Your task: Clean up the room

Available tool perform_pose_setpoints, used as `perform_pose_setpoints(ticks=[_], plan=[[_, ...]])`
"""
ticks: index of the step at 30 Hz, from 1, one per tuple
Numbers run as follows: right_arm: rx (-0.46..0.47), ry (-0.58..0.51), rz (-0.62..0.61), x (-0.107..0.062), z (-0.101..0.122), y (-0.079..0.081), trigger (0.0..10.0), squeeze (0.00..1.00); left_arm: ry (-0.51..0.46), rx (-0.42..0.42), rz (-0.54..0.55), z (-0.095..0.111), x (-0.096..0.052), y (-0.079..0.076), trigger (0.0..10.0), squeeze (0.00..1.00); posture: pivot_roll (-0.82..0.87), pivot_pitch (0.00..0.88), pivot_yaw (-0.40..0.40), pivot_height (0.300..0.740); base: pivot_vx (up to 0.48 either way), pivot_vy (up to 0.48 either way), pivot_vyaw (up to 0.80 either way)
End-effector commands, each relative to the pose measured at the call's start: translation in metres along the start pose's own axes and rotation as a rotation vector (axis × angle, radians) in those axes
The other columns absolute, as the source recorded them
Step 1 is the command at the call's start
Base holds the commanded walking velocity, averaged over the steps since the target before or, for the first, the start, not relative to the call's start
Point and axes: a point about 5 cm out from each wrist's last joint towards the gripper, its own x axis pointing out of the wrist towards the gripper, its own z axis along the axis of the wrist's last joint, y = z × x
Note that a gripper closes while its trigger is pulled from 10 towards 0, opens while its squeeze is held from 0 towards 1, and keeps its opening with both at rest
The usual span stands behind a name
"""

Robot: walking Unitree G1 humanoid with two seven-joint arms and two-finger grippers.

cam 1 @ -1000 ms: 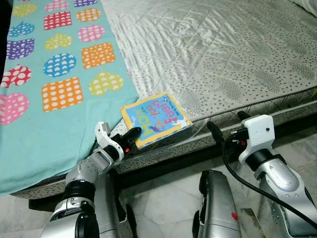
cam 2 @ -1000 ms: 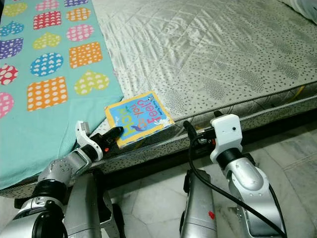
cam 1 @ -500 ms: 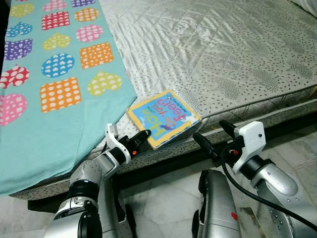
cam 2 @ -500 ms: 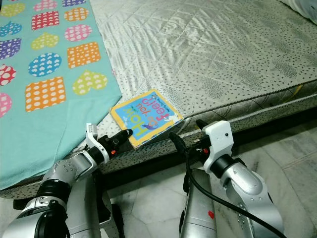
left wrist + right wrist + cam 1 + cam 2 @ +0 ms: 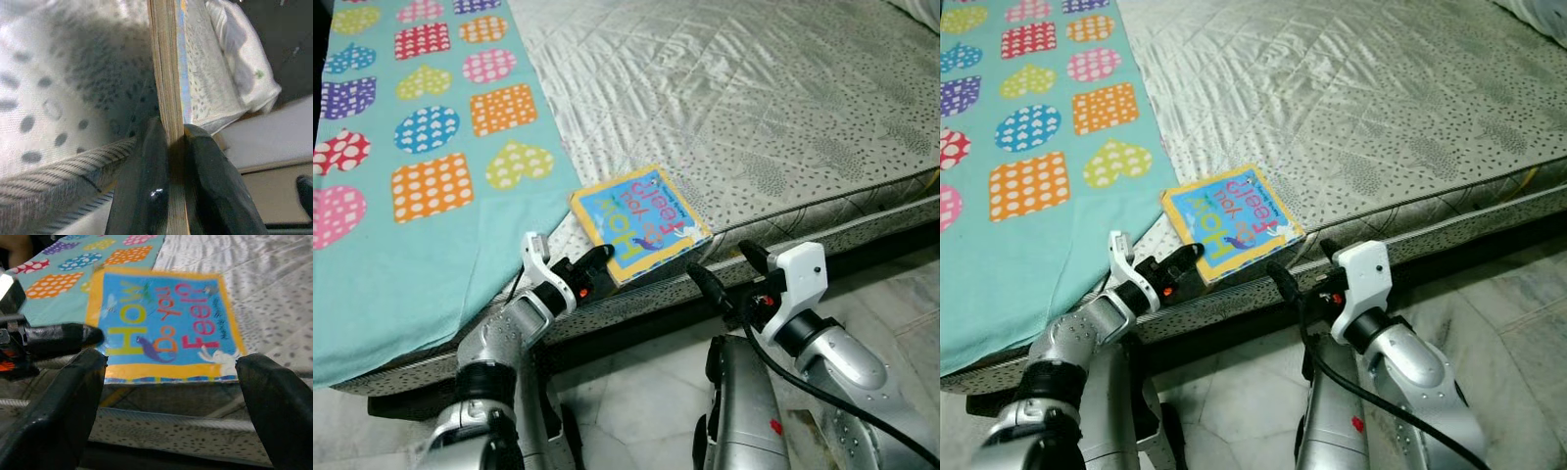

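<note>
On quilted mattress (image 5: 754,88) edge, left gripper (image 5: 597,266) pinching book (image 5: 641,220), right gripper (image 5: 724,279) spread wide, marble floor (image 5: 646,401) below.

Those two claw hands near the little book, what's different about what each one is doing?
The left gripper has its fingers shut on the corner of the book, pinching its edge; the right gripper has its fingers spread wide and holds nothing. The left gripper touches the book at the mattress edge; the right gripper sits just off the edge, facing the book's cover. Both have two black fingers and point at the same book.
</note>
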Motion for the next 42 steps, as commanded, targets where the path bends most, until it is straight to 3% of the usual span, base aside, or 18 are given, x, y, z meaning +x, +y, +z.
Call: perform_pose_setpoints(ticks=[1, 5, 6, 8, 11, 14, 15, 19, 20, 21, 22, 30, 42], plan=[[0.009, 0.021, -0.027, 0.0, -0.009, 0.001, 10.0, 0.0, -0.042, 0.132, 0.07, 0.009, -0.011, 0.001, 0.0, 0.0, -0.24, 0.108, 0.076, 0.498, 0.0, 0.0, 0.0], [0.013, 0.042, -0.087, 0.002, -0.016, -0.002, 10.0, 0.0, -0.057, 0.202, 0.068, 0.012, -0.025, -0.008, 0.0, 0.0, -0.22, 0.093, 0.086, 0.498, 0.0, 0.0, 0.0], [0.052, 0.053, -0.136, 0.005, -0.02, -0.006, 10.0, 0.0, -0.091, 0.295, 0.1, 0.015, -0.038, -0.011, 0.0, 0.0, -0.21, 0.083, 0.091, 0.498, 0.0, 0.0, 0.0], [0.074, 0.059, -0.184, 0.008, -0.022, -0.01, 10.0, 0.0, -0.129, 0.422, 0.157, 0.019, -0.05, -0.013, 0.0, 0.0, -0.2, 0.079, 0.093, 0.498, 0.0, 0.0, 0.0], [0.041, 0.038, -0.189, 0.012, -0.02, -0.009, 10.0, 0.0, -0.209, 0.524, 0.261, 0.025, -0.066, -0.009, 0.0, 0.0, -0.19, 0.062, 0.101, 0.498, 0.0, 0.0, 0.0], [0.02, 0.016, -0.192, 0.015, -0.017, -0.007, 10.0, 0.0, -0.239, 0.576, 0.292, 0.028, -0.075, -0.011, 0.0, 0.0, -0.18, 0.056, 0.107, 0.498, 0.0, 0.0, 0.0], [0.026, -0.03, -0.23, 0.019, -0.01, -0.011, 10.0, 0.0, -0.272, 0.66, 0.321, 0.03, -0.085, -0.016, 0.0, 0.0, -0.18, 0.056, 0.107, 0.498, 0.0, 0.0, 0.0], [0.05, -0.069, -0.287, 0.023, -0.005, -0.018, 10.0, 0.0, -0.273, 0.705, 0.331, 0.027, -0.089, -0.021, 0.0, 0.0, -0.17, 0.051, 0.114, 0.498, 0.0, 0.0, 0.0], [0.06, -0.095, -0.332, 0.025, -0.001, -0.023, 10.0, 0.0, -0.28, 0.712, 0.343, 0.026, -0.09, -0.022, 3.1, 0.0, -0.17, 0.052, 0.117, 0.498, 0.0, 0.0, 0.0], [0.071, -0.125, -0.368, 0.028, 0.004, -0.026, 10.0, 0.0, -0.287, 0.723, 0.361, 0.025, -0.09, -0.023, 7.8, 0.0, -0.17, 0.051, 0.119, 0.498, 0.0, 0.0, 0.0], [0.094, -0.137, -0.387, 0.029, 0.007, -0.027, 10.0, 0.0, -0.3, 0.735, 0.371, 0.025, -0.09, -0.024, 10.0, 0.0, -0.17, 0.051, 0.12, 0.498, 0.0, 0.0, 0.0], [0.113, -0.196, -0.396, 0.041, 0.016, -0.029, 10.0, 0.0, -0.282, 0.763, 0.358, 0.019, -0.089, -0.026, 10.0, 0.0, -0.17, 0.049, 0.123, 0.498, 0.0, 0.0, 0.0], [0.122, -0.22, -0.372, 0.05, 0.022, -0.025, 10.0, 0.0, -0.314, 0.737, 0.366, 0.021, -0.085, -0.027, 10.0, 0.0, -0.17, 0.04, 0.109, 0.498, 0.0, 0.0, -0.5]])
